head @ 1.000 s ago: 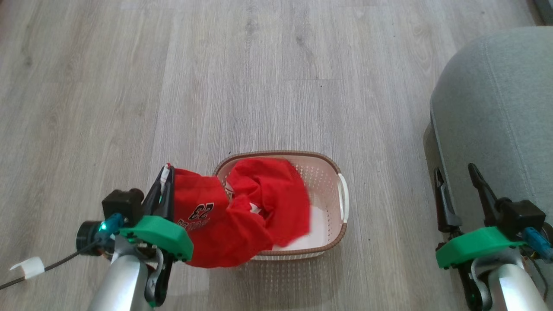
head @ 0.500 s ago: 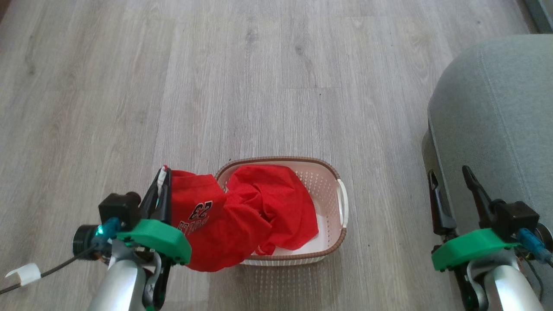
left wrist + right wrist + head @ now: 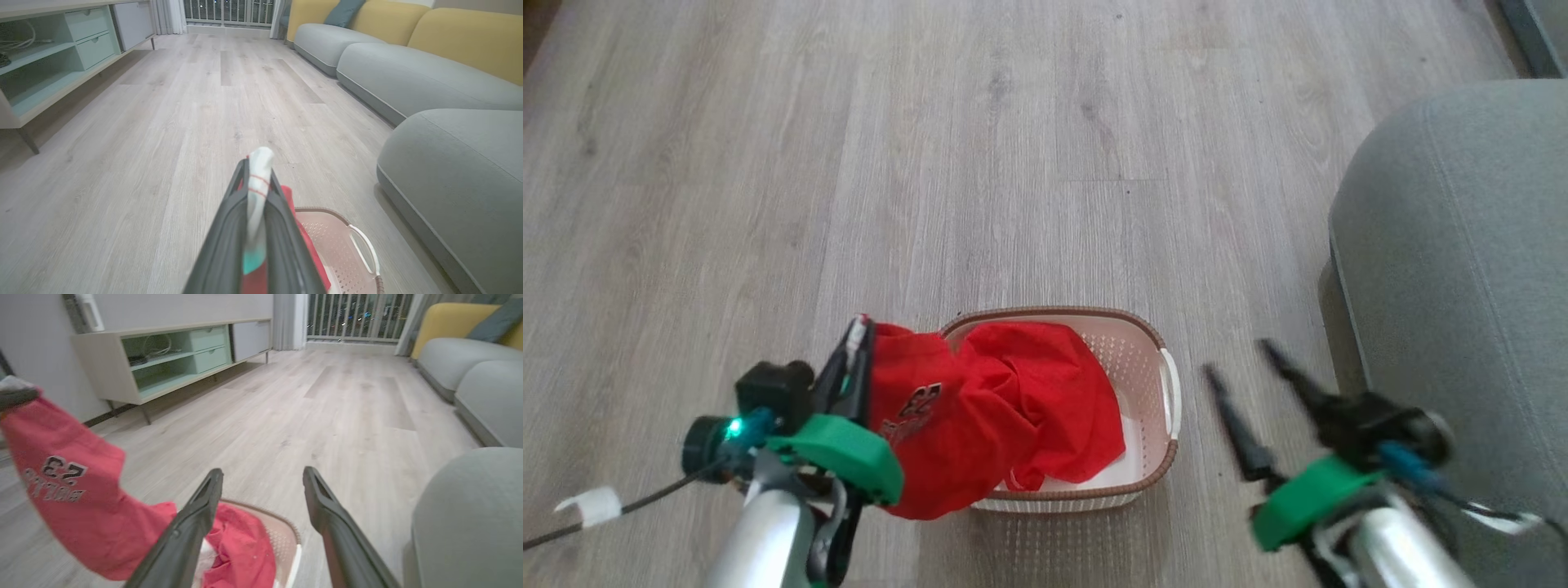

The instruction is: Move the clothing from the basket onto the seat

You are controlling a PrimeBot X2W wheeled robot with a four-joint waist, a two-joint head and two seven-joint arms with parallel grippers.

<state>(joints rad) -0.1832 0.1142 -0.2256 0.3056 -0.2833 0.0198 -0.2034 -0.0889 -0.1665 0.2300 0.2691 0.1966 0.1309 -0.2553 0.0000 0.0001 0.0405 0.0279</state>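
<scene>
One high camera and two low ones, all meeting at the basket (image 3: 1054, 311)

The head view looks steeply down from well above onto the wood floor (image 3: 1045, 163), with the left claw (image 3: 856, 335) at its lower left, the right claw (image 3: 1236, 359) blurred at lower right and the seat (image 3: 1462, 245) along its right edge; the left wrist view sits low, just left of the basket, facing level down the room along its own closed claw toward a balcony railing (image 3: 229, 10), a low cabinet (image 3: 49, 61) on its left; the right wrist view faces much the same way from nearer the seat, looking through its own parted claw; all three share the basket, the red jersey (image 3: 1013, 408), the seat's rounded corner and the floor.
</scene>
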